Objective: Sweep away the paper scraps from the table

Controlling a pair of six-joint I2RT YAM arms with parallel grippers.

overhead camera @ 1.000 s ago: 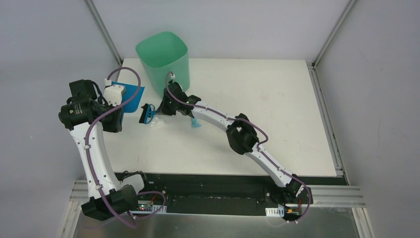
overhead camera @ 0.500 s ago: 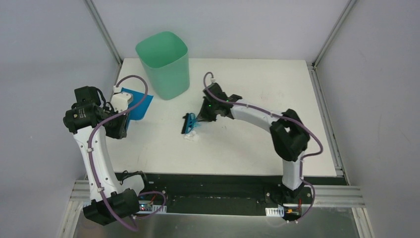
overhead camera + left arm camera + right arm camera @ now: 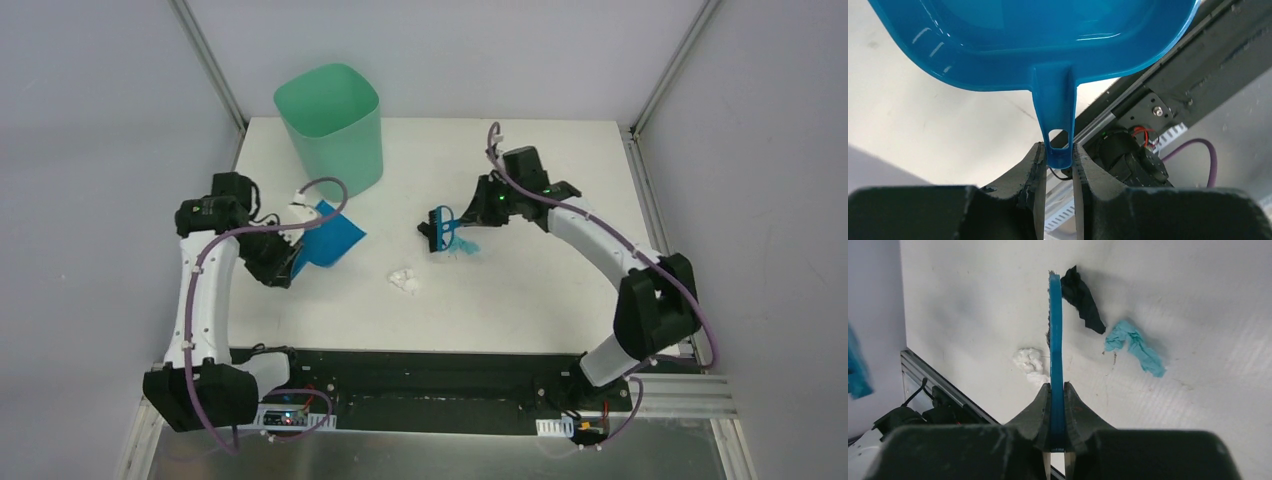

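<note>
— So, what is the left gripper (image 3: 1059, 159) doing?
— Its fingers are pinching the handle of the blue dustpan (image 3: 1038, 45), holding it at the left side of the table (image 3: 560, 190).
— And the right gripper (image 3: 1057, 390)?
— It is clamping the blue brush (image 3: 1055, 325) edge-on (bristles barely showing). The paper scraps (image 3: 404, 280) are lying on the table: a white wad (image 3: 1029, 360) on one side of the brush, a black one (image 3: 1083, 297) and a light blue one (image 3: 1135, 345) on the other.
</note>
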